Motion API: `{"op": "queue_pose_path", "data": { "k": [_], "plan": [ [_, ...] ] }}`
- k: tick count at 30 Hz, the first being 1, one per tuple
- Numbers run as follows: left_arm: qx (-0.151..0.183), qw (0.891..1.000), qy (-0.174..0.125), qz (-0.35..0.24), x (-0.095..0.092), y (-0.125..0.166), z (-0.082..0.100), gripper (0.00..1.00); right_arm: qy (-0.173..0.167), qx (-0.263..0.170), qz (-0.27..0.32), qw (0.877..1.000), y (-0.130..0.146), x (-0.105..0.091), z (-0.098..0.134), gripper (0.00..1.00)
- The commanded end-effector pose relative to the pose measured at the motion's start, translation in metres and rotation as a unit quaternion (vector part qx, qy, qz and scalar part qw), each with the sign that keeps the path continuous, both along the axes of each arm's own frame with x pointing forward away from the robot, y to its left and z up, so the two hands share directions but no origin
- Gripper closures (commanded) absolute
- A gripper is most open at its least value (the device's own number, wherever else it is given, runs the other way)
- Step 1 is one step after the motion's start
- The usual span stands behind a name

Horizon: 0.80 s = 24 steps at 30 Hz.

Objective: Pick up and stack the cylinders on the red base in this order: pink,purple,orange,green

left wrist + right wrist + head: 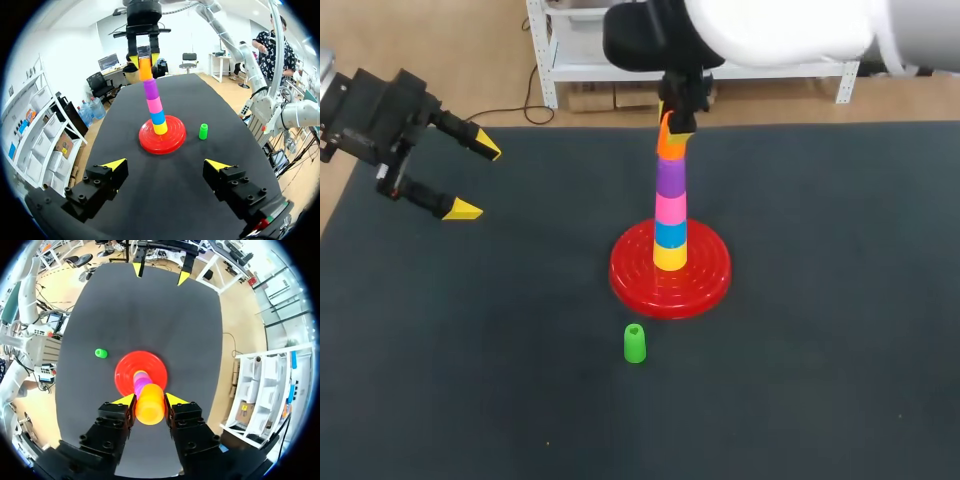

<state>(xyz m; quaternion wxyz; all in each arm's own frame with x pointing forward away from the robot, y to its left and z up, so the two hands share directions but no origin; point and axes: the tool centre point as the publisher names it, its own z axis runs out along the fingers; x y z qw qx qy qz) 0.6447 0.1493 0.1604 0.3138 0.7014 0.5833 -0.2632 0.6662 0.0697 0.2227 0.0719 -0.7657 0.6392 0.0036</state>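
**Orange cylinder gripped atop a stack of five**

Your right gripper (150,400) is clamped on the one orange cylinder (149,411), which sits atop the purple cylinder (670,177). Below come one pink cylinder (670,208), one blue cylinder (670,234) and one yellow cylinder (669,257), all on the red base (710,285). One green cylinder (634,343) stands on the table (820,380) near the base. Your left gripper (477,180) hangs wide open, well apart.
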Motion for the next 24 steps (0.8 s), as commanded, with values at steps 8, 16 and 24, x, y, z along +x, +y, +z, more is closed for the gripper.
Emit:
{"op": "queue_pose_path", "data": {
  "k": [8, 16, 24],
  "plan": [
    [0.000, 1.000, -0.001, 0.000, 0.000, 0.000, -0.001, 0.00, 0.014, -0.005, 0.001, 1.000, -0.001, -0.003, -0.005, 1.00],
    [0.000, 1.000, -0.001, 0.000, 0.000, 0.000, -0.001, 0.00, 0.009, 0.002, 0.001, 1.000, -0.001, -0.006, 0.004, 1.00],
    [0.000, 1.000, -0.001, 0.000, 0.000, 0.000, -0.001, 0.00, 0.026, 0.003, 0.003, 1.000, -0.002, -0.008, 0.007, 1.00]
  ]
}}
